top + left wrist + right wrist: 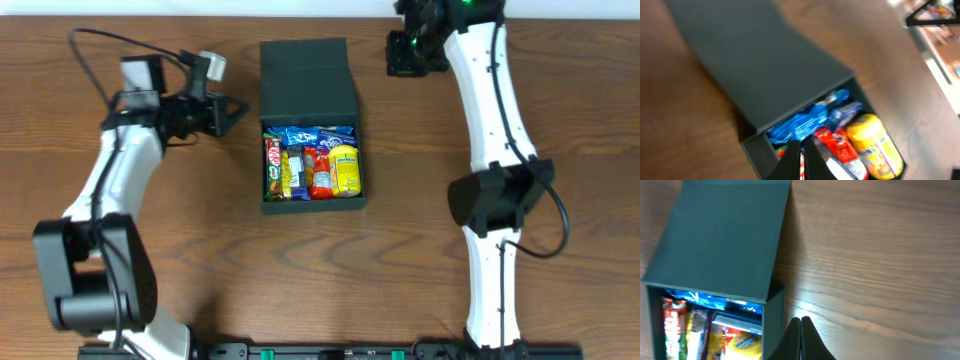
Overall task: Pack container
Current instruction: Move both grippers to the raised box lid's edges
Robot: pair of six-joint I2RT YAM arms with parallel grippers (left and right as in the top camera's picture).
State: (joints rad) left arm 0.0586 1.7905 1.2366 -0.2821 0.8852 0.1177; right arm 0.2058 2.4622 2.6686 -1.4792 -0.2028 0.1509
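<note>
The container (264, 204) is a dark teal-black box at the table's middle. Its hinged lid (308, 76) stands open toward the back. Inside lie several snack packets: a yellow one (346, 170), a red one (320, 174) and blue ones (320, 136). My left gripper (238, 107) is shut and empty, left of the lid. In the left wrist view its jaws (804, 159) show in front of the packets in the box. My right gripper (407, 58) is shut and empty, right of the lid. In the right wrist view its jaws (800, 335) are beside the box's wall (775, 325).
Bare brown wooden table (420, 250) lies all round the box. A dark stand and bright clutter (935, 15) show past the table's edge in the left wrist view.
</note>
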